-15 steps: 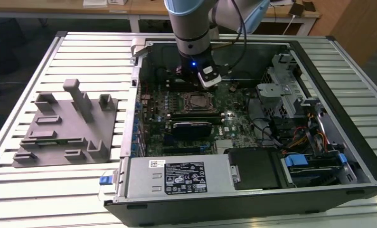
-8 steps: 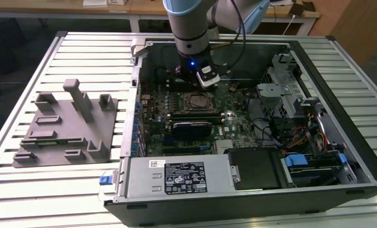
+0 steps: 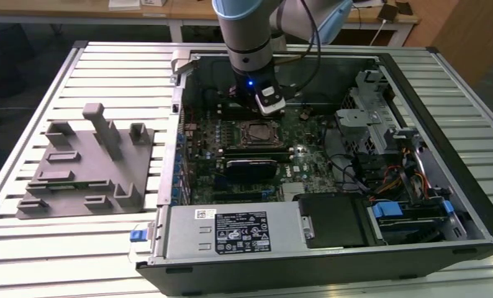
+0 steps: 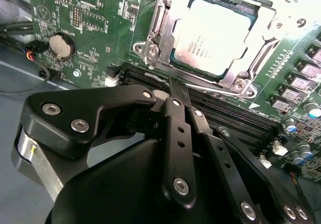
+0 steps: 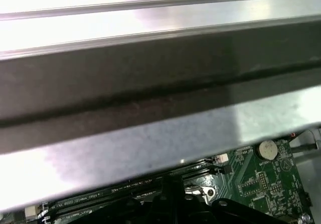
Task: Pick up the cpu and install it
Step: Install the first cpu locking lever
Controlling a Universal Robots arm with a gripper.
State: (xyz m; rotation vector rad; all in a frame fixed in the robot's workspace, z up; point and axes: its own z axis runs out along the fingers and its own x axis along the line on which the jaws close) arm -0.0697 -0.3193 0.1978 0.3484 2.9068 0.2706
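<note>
Cpu (image 4: 213,38) sits in socket (image 3: 256,132), centre of the exterior view. It is likely light, stiff and fragile, so grip the rim edges. Claw (image 4: 173,86) together, empty.

The small, flat, square cpu chip with a pale silver-beige metal top (image 4: 213,35) lay face up and level, seated inside the square metal-framed socket (image 4: 150,48) on the green motherboard (image 4: 95,13). Its thin darker rim showed along 2 edges.
</note>
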